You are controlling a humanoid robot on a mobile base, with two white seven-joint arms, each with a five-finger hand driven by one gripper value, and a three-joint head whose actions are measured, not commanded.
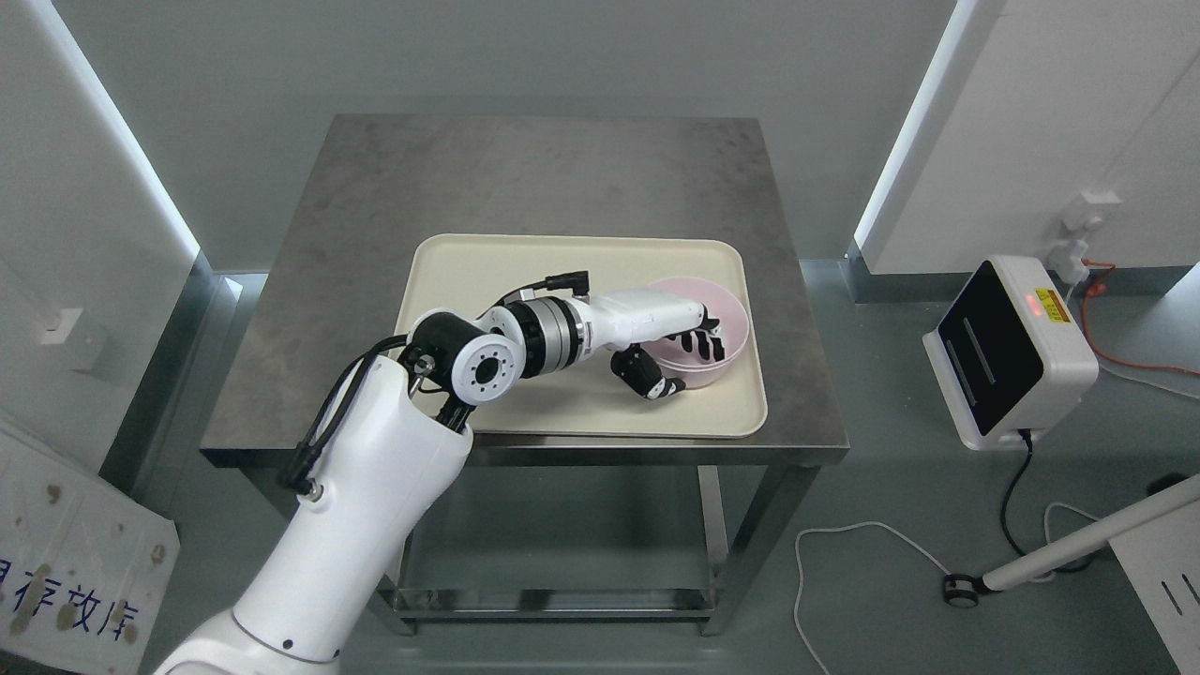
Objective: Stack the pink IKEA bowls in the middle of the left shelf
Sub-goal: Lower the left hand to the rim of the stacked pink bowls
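Left hand [677,352], reaching from my lower left, pinches the near rim of the pink bowl [727,323]: fingers inside, thumb outside. I judge the shallow pinch could slip or tip the bowl on lifting. The bowl, seemingly empty, sits at the right end of the tray [487,272] on the steel table [375,187].

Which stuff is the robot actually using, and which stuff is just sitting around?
Using:
- round pink plastic bowl
- left hand, fingers reaching into the bowl
- cream rectangular tray under the bowl
- grey metal table

Just sitting around:
- white box with black screen
- orange cable
- white floor cable
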